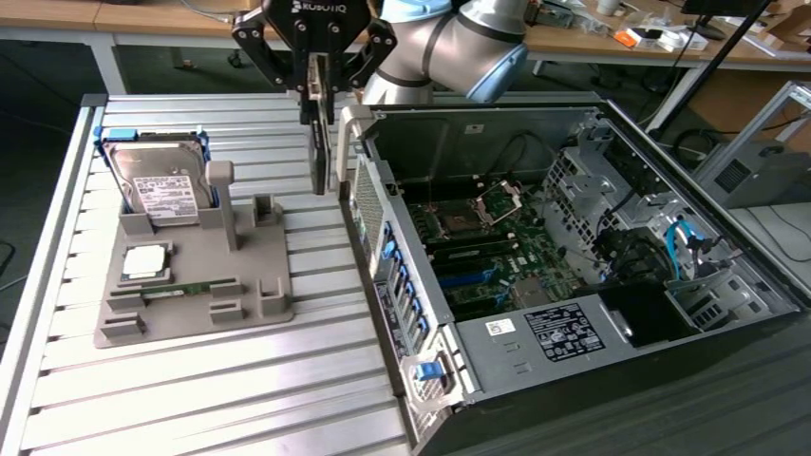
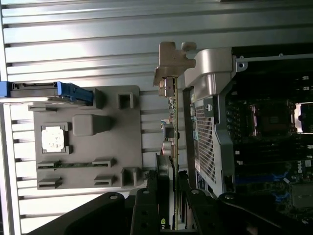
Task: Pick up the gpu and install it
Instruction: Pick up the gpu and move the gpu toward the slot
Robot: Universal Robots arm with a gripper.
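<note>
The Robotiq-lettered gripper [image 1: 317, 90], jaws partly closed, pinches the gpu [image 1: 322, 157], which hangs edge-on below it, just beside the open computer case [image 1: 419, 313] and near the slatted table's [image 1: 254, 380] far edge. A white-labelled hard drive [image 1: 159, 180] stands nearby.

You see a black gripper [image 1: 313, 95], a dark gpu [image 1: 322, 157] with a pale silver bracket [image 2: 172, 61], and a grey fixture [image 1: 190, 294]. The hard drive [image 1: 159, 176] is silver with a white label [image 1: 167, 199] and blue rails [image 1: 114, 134]. The table [image 1: 190, 399] is silver and ribbed, the motherboard [image 1: 507, 256] dark green.
</note>
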